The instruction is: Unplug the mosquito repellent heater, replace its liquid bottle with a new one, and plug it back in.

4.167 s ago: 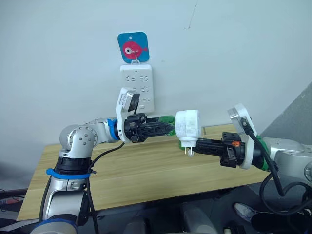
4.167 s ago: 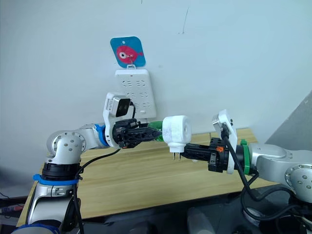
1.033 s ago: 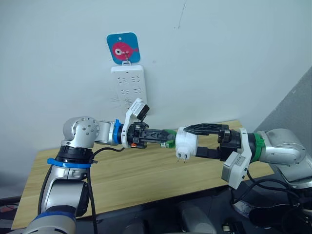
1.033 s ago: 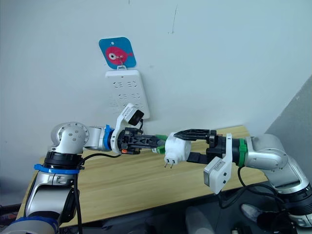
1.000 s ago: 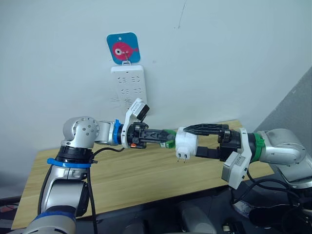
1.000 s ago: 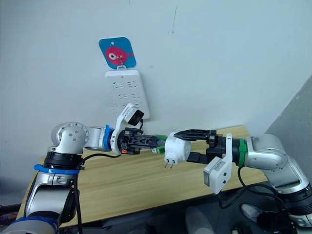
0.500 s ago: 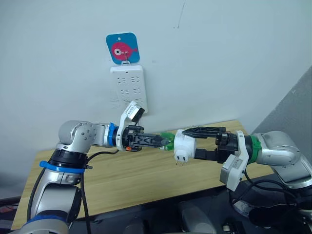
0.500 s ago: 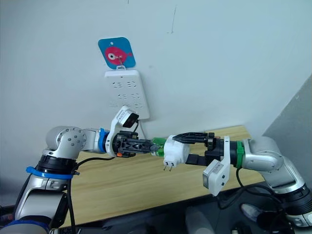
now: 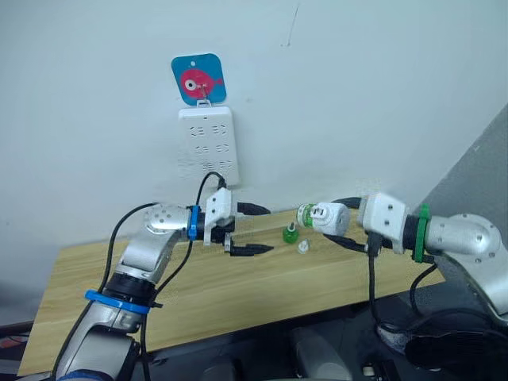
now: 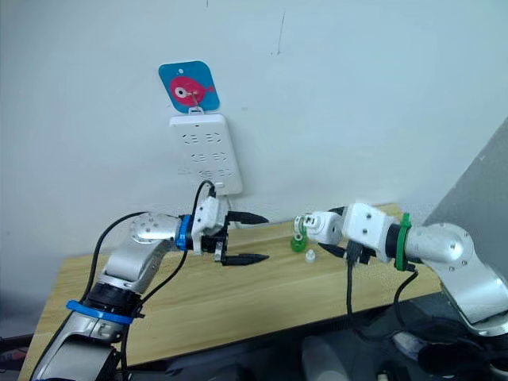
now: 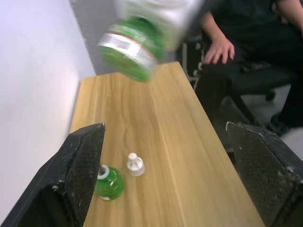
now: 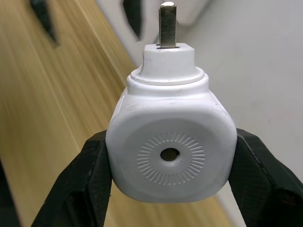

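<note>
My right gripper (image 12: 170, 144) is shut on the mosquito repellent heater (image 9: 332, 216), a small white rounded unit with a round vent hole (image 12: 169, 154) and its metal prong (image 12: 166, 19) pointing out ahead of the gripper. A green liquid bottle (image 9: 305, 214) sticks out of the heater toward my left side. My left gripper (image 9: 252, 230) hangs open and empty a short way left of that bottle, above the table. Another green bottle (image 11: 110, 182) with a white neck stands on the wooden table (image 9: 238, 294), with a small white cap (image 11: 135, 164) beside it.
A tall white power strip (image 9: 208, 147) hangs on the wall under a blue fish sign (image 9: 198, 78), behind and above my left arm. A person's hand (image 11: 218, 48) and a chair lie beyond the table's far end.
My left gripper has let go of the green bottle in the heater, opened wide and moved lower. My right gripper has turned the heater and pulled it rightward.
</note>
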Robot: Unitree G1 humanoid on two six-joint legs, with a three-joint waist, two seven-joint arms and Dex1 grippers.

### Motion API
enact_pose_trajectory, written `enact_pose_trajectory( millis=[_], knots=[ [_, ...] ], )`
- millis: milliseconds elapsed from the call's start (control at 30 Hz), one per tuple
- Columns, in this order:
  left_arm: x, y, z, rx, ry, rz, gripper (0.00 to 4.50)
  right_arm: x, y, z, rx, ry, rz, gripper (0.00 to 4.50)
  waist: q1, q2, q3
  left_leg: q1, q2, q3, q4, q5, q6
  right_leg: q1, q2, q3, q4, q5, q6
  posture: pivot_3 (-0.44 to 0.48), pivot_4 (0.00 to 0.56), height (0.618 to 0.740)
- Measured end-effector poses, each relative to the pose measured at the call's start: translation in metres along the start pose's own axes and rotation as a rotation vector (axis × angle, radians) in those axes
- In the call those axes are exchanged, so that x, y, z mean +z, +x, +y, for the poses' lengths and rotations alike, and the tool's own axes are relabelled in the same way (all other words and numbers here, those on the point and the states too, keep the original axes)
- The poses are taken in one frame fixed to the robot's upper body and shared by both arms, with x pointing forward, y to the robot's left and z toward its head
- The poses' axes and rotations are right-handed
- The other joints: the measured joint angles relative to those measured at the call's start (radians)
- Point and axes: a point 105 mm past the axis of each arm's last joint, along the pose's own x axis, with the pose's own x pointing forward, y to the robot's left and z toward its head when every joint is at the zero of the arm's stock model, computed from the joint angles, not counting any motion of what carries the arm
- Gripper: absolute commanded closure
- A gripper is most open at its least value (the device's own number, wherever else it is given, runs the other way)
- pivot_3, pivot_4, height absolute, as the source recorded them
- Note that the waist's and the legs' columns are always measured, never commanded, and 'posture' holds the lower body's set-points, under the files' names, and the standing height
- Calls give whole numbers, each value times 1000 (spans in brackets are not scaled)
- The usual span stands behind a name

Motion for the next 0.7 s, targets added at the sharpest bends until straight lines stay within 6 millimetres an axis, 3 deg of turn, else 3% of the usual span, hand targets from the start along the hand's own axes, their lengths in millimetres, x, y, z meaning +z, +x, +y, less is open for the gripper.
enact_pose_trajectory(
  millis=[167,700],
  knots=[
    [4,9,-2,-29,-21,-33,184,16,3,21,125,118,-14,1550,0,0,0,0,0,1,0,0,0,0,1,-1,0,0,0,-282,100,740],
    [19,23,-9,-190,-114,-56,184,20,0,31,216,162,9,1550,-1,0,0,0,0,2,0,0,1,0,3,-2,-1,-2,4,-280,97,740]
  ],
)
